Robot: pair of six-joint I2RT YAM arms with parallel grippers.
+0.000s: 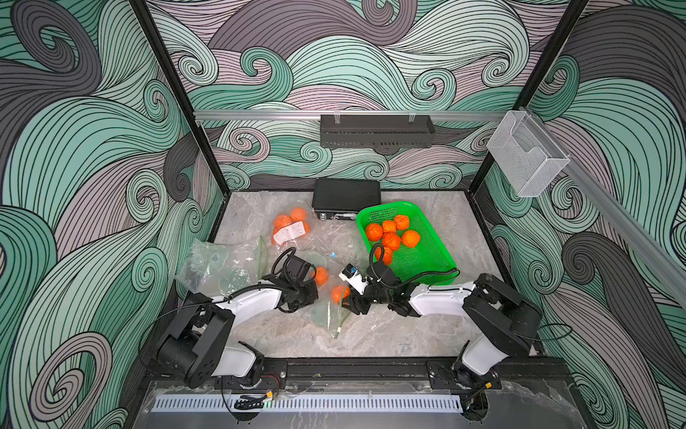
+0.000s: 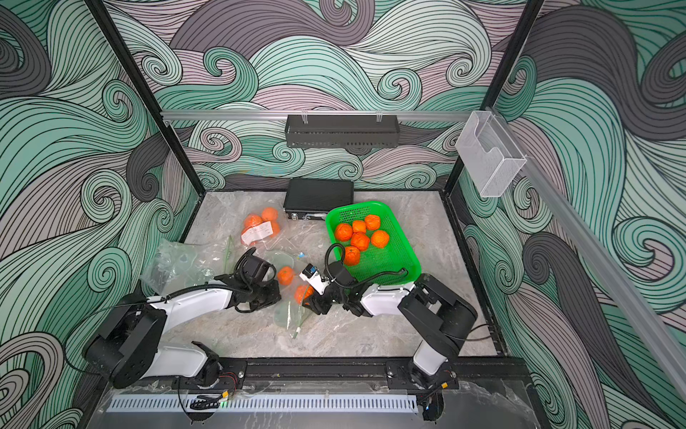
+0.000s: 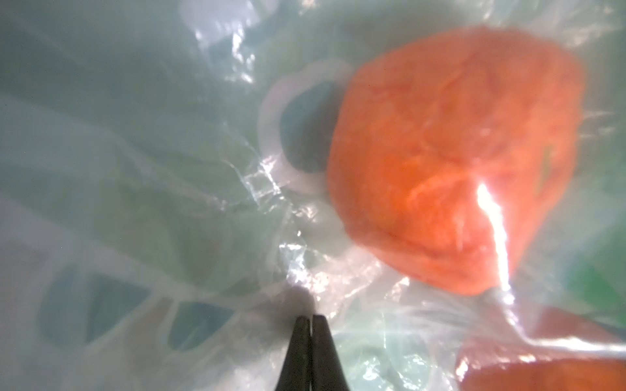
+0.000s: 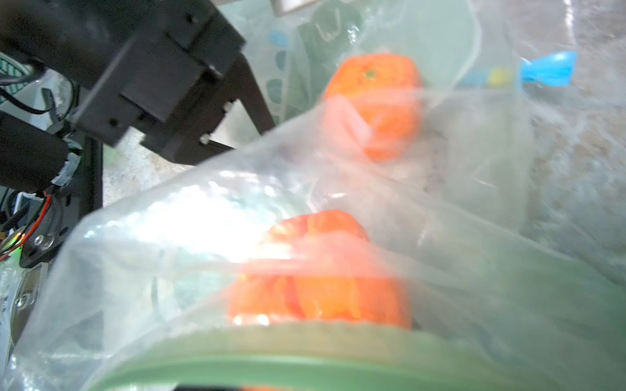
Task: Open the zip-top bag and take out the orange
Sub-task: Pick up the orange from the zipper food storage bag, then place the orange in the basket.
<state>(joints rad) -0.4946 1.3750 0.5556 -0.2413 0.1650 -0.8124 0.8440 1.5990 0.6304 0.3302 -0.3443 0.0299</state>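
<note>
The clear zip-top bag [image 1: 328,315] [image 2: 289,315] lies between both arms, its green zip strip [image 4: 305,365] close across the right wrist view. One orange [image 1: 339,292] [image 2: 302,292] [image 4: 321,298] shows through the film at the bag's mouth. A second orange [image 1: 320,275] [image 2: 285,275] [image 3: 454,159] [image 4: 376,101] sits farther back under plastic. My left gripper [image 3: 311,318] [image 1: 312,297] is shut, pinching wrinkled bag film at its tips. My right gripper [image 1: 349,302] [image 2: 312,301] is at the near orange; the zip strip hides its jaws.
A green basket [image 1: 430,256] with several oranges stands to the right, close behind the right arm. A labelled bag of oranges [image 1: 289,228] lies at the back, crumpled empty bags [image 1: 211,267] to the left, a black box [image 1: 345,197] by the rear wall. A blue slider [image 4: 548,69] lies nearby.
</note>
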